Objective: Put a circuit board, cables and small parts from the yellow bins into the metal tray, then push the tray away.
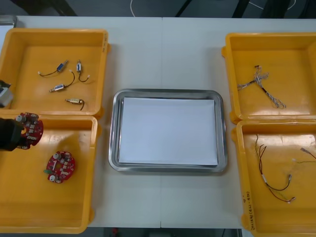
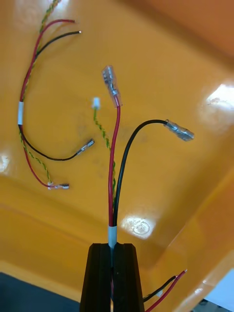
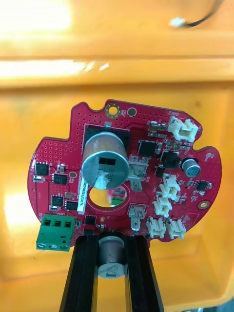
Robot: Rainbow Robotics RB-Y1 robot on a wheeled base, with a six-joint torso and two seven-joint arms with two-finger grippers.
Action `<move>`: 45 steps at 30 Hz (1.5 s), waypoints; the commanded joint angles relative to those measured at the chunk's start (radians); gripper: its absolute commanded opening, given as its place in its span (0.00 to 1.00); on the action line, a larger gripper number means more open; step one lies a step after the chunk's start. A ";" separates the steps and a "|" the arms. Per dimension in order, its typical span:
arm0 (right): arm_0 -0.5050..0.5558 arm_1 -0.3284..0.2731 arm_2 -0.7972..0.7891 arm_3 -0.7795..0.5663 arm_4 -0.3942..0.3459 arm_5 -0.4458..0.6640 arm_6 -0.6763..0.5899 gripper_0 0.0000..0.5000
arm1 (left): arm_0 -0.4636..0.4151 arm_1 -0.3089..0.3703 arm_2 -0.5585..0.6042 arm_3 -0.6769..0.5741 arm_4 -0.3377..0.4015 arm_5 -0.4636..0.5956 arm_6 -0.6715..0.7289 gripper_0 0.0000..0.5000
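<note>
- The left gripper's (image 3: 111, 265) jaws are clamped on one of the metal cans of a circuit board (image 3: 146, 165), with the can sitting between the two fingers. The right gripper's (image 2: 113, 278) jaws are pressed nearly together on a red and black cable (image 2: 117, 185), just below its white band.
- The held board hangs at the desk's left edge, over the far end of the near-left bin (image 1: 29, 207). The metal tray (image 1: 114, 133) lies at the desk's middle, white inside, with nothing in it yet.
- I judge the step in hand to be carrying both pieces to the tray. Lift the board high enough to pass the bin's inner wall, then cross toward the tray's left rim and lower it flat before you let go.
- The grip is on one metal can only, so move smoothly or the board may swing or slip.
- The cable's two free ends stand up beyond the right fingers above an orange bin floor. Raise it well so that it does not snag the loose cable (image 2: 34, 122) lying on that floor.
- A second circuit board (image 1: 61, 167) rests in the near-left bin.
- Small metal parts (image 1: 60, 88) lie in the far-left bin (image 1: 29, 54).
- More cables (image 1: 271, 177) lie in the bin at the desk's near-right corner.
</note>
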 commanded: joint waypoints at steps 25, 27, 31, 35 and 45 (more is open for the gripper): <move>-0.271 -0.033 0.030 -0.246 0.032 0.197 -0.294 0.00 | -0.515 -0.013 -0.747 -0.136 -0.127 -0.083 0.725 0.00; -0.280 -0.038 0.041 -0.248 0.029 0.197 -0.294 0.00 | -0.522 -0.024 -0.785 -0.129 -0.151 -0.107 0.727 0.00; -0.294 -0.039 0.050 -0.249 0.021 0.197 -0.293 0.00 | -0.538 -0.042 -0.842 -0.097 -0.177 -0.150 0.730 0.00; -0.305 -0.039 0.056 -0.248 0.015 0.197 -0.296 0.00 | -0.573 -0.073 -0.902 -0.042 -0.193 -0.192 0.730 0.00; -0.326 -0.043 0.072 -0.248 -0.005 0.197 -0.293 0.00 | -0.639 -0.156 -1.043 0.122 -0.266 -0.313 0.735 0.00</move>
